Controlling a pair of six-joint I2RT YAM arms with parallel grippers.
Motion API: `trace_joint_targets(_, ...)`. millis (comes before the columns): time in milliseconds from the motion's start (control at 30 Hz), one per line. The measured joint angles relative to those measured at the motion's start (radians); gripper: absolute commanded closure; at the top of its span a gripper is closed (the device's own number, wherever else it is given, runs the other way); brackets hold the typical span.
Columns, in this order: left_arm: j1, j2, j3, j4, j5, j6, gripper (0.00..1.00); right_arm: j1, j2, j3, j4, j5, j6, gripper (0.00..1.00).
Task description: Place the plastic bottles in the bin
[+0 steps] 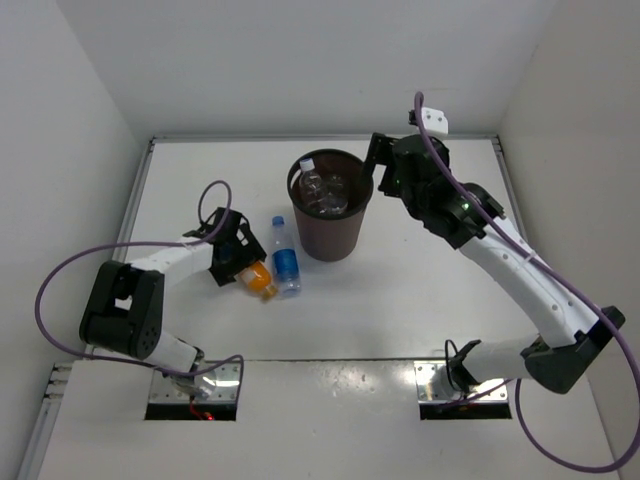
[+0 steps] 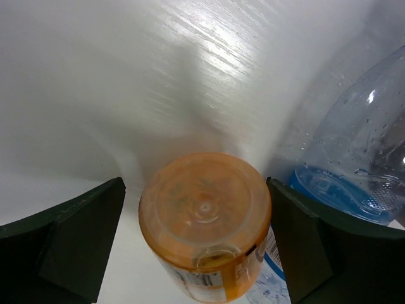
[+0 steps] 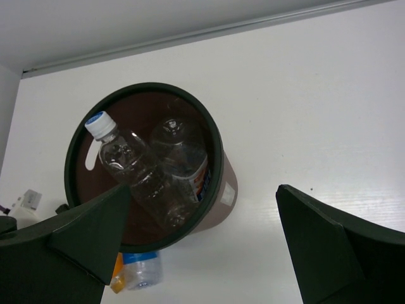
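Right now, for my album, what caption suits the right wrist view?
Open right gripper looks down into the brown bin, where a blue-capped bottle and a labelled bottle already lie.

We saw the dark brown bin (image 1: 331, 238) standing upright with two clear bottles leaning together inside: a blue-capped one (image 3: 136, 174) and a labelled one (image 3: 187, 166). The stubby orange bottle (image 1: 259, 279) lay just beside the blue-labelled bottle (image 1: 286, 259), both near the bin.

The orange bottle (image 2: 204, 215) is lying base-on between the spread jaws, with the blue-labelled bottle (image 2: 354, 158) resting just beside it on the white desk (image 2: 126, 76).
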Motion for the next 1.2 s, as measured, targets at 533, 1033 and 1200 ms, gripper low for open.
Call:
trace_joint_targets(533,0.002,0.0,0.016,-0.022,0.023,-0.084,0.54,-0.011,-0.016,-0.023,-0.005,0.01,0.016,0.01)
trace_joint_targets(1033,0.172,0.015,0.476,-0.09,-0.127,-0.045,0.66,-0.023,-0.042,-0.028,-0.025,0.031,0.024,0.01)
trace_joint_targets(1200,0.2,0.037,0.657,-0.029,-0.143,0.023,0.66,-0.026,-0.046,-0.033,-0.027,0.038,0.027,0.01)
